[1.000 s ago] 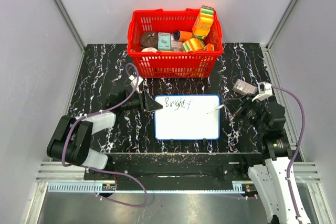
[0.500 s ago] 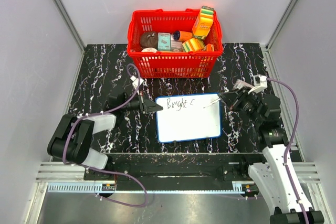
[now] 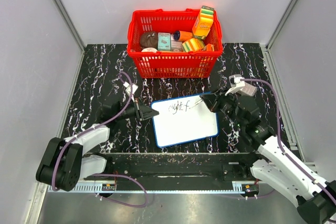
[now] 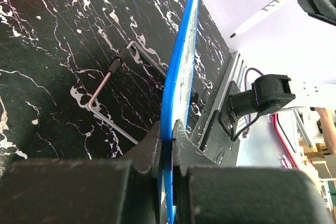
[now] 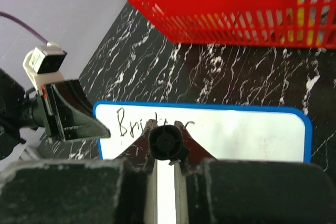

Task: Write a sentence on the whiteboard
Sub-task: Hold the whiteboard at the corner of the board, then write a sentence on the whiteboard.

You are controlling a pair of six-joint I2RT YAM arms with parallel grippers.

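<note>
The whiteboard (image 3: pixel 186 124), white with a thin blue rim, is held slightly turned, at a tilt above the black marble table. Black lettering, the start of the sentence (image 3: pixel 178 107), reads "Bright f" along its top; in the right wrist view the lettering (image 5: pixel 127 124) is partly hidden by my fingers. My left gripper (image 3: pixel 146 113) is shut on the board's left rim (image 4: pixel 181 72), the jaws (image 4: pixel 169 128) pinching the blue edge. My right gripper (image 3: pixel 212 102) is shut on a marker (image 3: pixel 199 103), whose black end (image 5: pixel 168 142) sits between the jaws. The marker's tip (image 4: pixel 233 35) is at the board's top right.
A red basket (image 3: pixel 175 62) of groceries stands just behind the board. A bent metal wire piece (image 4: pixel 113 74) lies on the table beside the board's edge. Grey walls close in the table on three sides, and the arm bases sit at the near edge.
My left gripper has shut on the board's left rim and the board has turned a little. The right arm has swung left over the board with the marker.
</note>
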